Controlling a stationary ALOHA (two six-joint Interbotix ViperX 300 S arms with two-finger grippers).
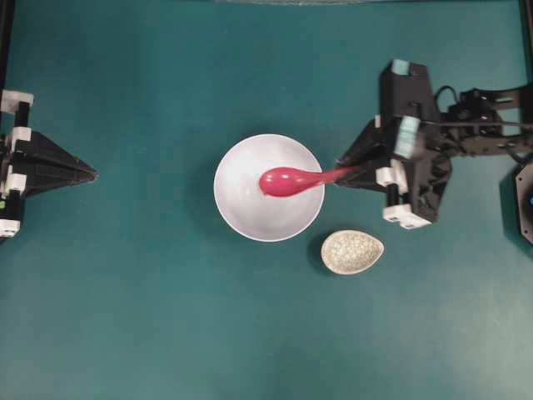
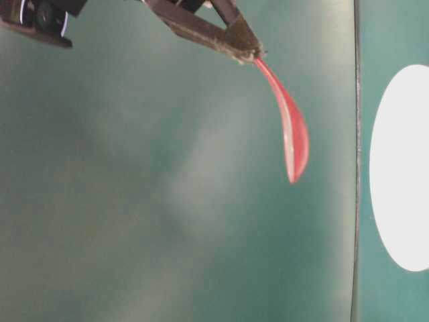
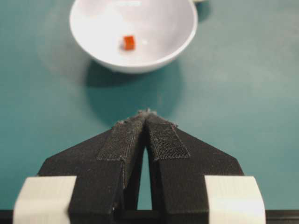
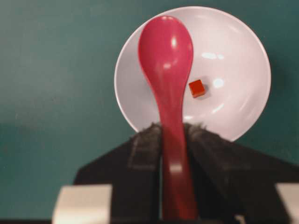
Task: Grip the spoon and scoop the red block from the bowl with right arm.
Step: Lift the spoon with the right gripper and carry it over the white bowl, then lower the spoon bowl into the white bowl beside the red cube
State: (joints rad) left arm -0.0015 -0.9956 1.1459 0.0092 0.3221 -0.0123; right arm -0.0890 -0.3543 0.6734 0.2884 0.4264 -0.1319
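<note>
Spoon (image 4: 164, 60), handle clamped in right gripper (image 4: 172, 133), above bowl (image 4: 243, 42); risk: scoop nudges red block (image 4: 196, 88) aside; left gripper (image 3: 147, 114) shut, empty

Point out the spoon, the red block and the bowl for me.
spoon (image 4: 164, 51): right wrist view, on the scoop.
red block (image 4: 196, 88): right wrist view, on the cube's top face.
bowl (image 1: 241, 218): overhead view, on the bare inner wall near the lower left rim.

Glossy spoon (image 4: 166, 60), smooth glazed bowl (image 4: 243, 56), crackle-speckled dish (image 1: 352, 252), matt green tabletop (image 1: 125, 317).
</note>
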